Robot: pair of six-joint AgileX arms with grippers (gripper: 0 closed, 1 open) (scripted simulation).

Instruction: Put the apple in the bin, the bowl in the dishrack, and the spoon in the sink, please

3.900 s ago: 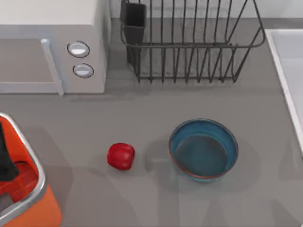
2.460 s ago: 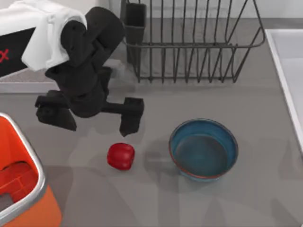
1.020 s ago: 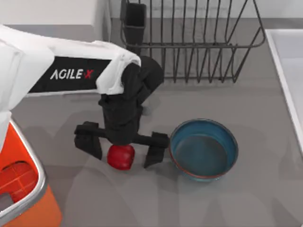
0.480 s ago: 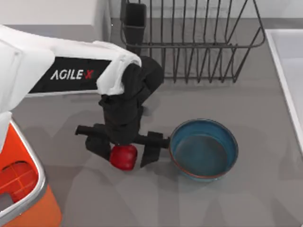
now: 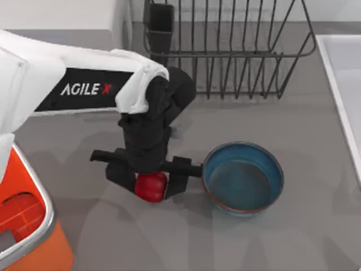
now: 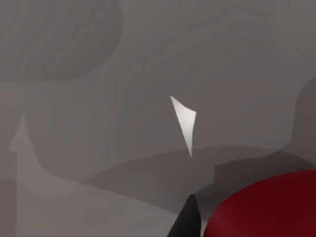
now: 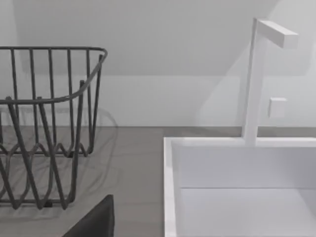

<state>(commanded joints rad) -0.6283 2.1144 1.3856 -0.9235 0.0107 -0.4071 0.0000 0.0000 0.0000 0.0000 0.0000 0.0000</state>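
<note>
Closed in over the last half second from a wide straddle to a snug pinch, left gripper clamped on the small glossy red apple on the grey table, just beside the round blue-teal bowl and well apart from the bright orange bin at the left edge. Best lifted straight up before swinging left, clear of the bowl's rim; right gripper's fingers impossible to judge. Read "AGILE X" in white on the black arm panel

White "AGILEX"-marked arm, black hand
</note>
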